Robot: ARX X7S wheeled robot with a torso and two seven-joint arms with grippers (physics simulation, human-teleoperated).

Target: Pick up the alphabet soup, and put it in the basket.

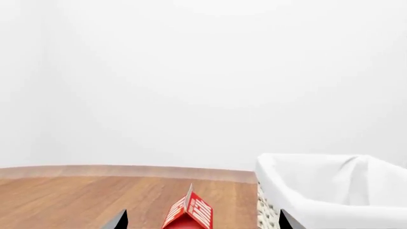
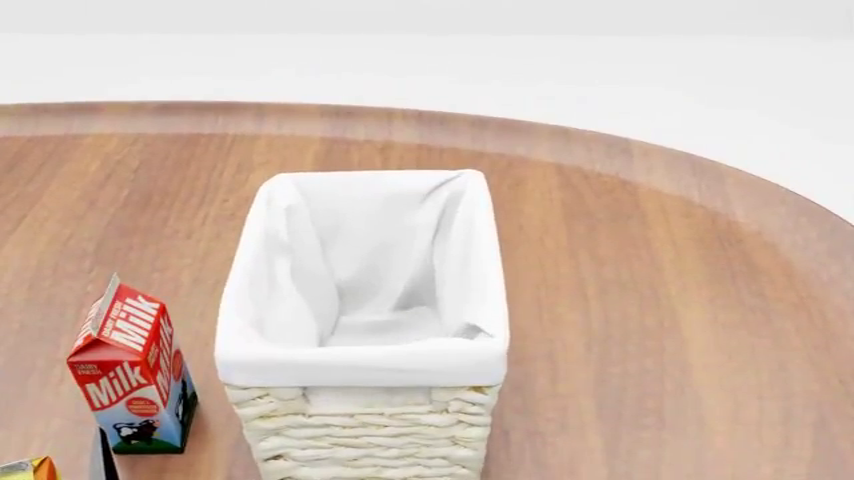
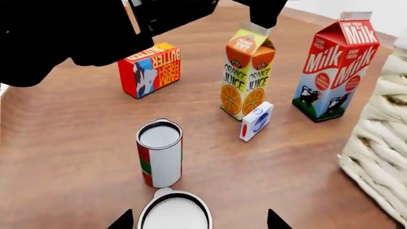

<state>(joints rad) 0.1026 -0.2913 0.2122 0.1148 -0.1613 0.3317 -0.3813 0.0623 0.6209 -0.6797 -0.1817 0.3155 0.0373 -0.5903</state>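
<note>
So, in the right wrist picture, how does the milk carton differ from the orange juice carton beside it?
The milk carton is red and white with a blue base and cow pictures; the orange juice carton is yellow and orange with orange slices. The milk carton looks wider and stands nearer the basket; the orange juice carton looks slimmer and has a small white box leaning at its foot. Both stand upright on the wooden table and have gabled tops.

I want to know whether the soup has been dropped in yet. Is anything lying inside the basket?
No. In the head view the basket shows only its white cloth lining, with no can in it.
</note>
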